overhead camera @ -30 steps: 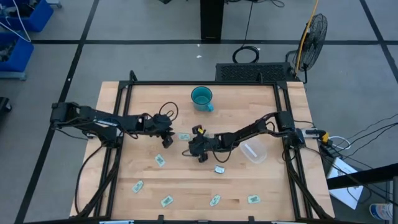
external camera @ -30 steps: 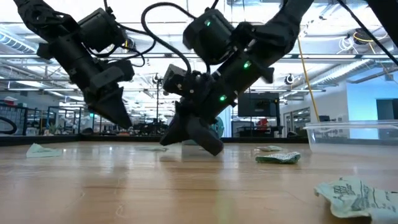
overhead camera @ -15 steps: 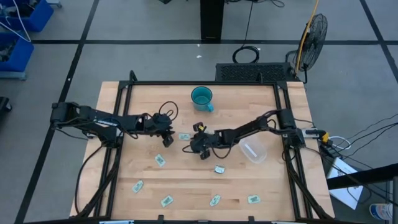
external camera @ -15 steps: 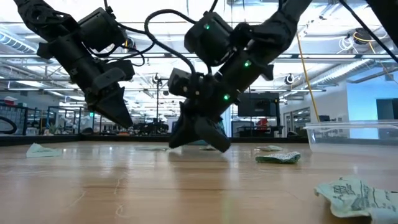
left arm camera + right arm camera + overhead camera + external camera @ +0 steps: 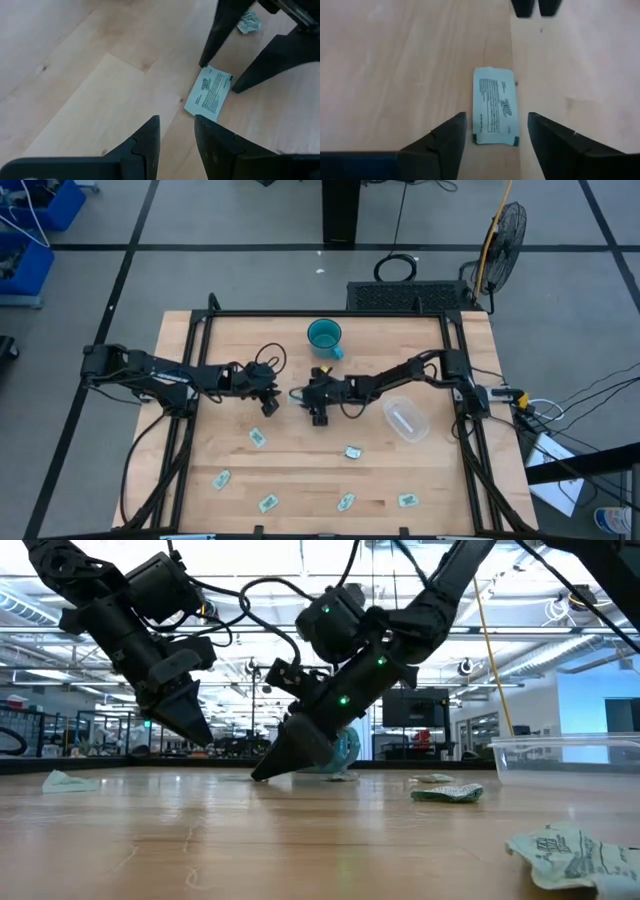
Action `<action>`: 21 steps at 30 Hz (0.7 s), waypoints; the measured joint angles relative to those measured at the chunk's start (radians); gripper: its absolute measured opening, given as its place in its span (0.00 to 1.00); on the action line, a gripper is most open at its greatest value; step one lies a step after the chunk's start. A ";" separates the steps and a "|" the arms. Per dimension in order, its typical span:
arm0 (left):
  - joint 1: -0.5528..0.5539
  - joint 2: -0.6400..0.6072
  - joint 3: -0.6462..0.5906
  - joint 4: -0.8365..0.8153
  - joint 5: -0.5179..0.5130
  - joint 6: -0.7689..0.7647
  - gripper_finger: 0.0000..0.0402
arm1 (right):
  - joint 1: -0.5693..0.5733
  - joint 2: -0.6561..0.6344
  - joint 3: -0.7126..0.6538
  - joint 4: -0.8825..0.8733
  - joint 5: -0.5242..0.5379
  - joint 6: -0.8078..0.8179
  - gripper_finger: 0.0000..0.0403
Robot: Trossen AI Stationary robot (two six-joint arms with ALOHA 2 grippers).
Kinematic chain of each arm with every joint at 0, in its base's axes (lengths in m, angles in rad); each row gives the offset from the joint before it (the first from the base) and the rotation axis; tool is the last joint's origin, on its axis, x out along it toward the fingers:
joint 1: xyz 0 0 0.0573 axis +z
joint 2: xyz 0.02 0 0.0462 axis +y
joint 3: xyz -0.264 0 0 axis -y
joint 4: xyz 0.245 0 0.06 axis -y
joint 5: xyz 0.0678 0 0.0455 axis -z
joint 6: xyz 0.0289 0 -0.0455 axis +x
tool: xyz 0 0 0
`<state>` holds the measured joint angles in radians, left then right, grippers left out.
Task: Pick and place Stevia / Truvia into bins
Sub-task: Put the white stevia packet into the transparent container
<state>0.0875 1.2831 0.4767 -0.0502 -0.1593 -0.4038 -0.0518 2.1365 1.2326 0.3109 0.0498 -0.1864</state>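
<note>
A pale green and white sachet (image 5: 294, 398) lies flat on the table, left of centre. My right gripper (image 5: 303, 396) is open and low over it. Its two fingers stand on either side of the sachet (image 5: 494, 106), with the tips down at the table (image 5: 218, 78). My left gripper (image 5: 268, 406) hangs just left of that sachet, open and empty. Several more sachets lie toward the near edge, among them a flat one (image 5: 258, 438) and a crumpled one (image 5: 352, 451). The clear tub (image 5: 408, 418) stands on the table to the right. My right gripper comes at the sachet slanting down from the table's right. One fingertip (image 5: 204, 62) stands at a corner of the sachet and the other (image 5: 236, 89) beside its long edge. I cannot tell whether they touch it. The sachet lies flat on the table.
A teal mug (image 5: 324, 337) stands at the far middle of the table. It shows behind my right gripper in the low view (image 5: 346, 750). The tub's wall (image 5: 565, 755) shows at the right of the low view. The two grippers are close together.
My right gripper has moved toward the table's far edge and a little left, to the sachet beside my left gripper. It has turned and tipped lower, so its fingertips are down at the table on either side of the sachet.
</note>
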 joint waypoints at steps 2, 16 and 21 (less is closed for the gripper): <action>0.000 0.000 0.000 0.000 0.000 0.002 0.32 | -0.021 0.016 0.002 -0.003 -0.061 0.047 0.50; 0.000 0.000 0.000 -0.002 0.000 0.002 0.32 | 0.005 0.039 0.002 -0.024 0.034 -0.089 0.11; 0.000 0.000 0.000 -0.006 0.000 0.003 0.32 | 0.036 -0.037 -0.003 -0.100 0.066 -0.092 0.03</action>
<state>0.0875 1.2827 0.4770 -0.0565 -0.1590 -0.4011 -0.0157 2.0994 1.2301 0.2107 0.1160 -0.2782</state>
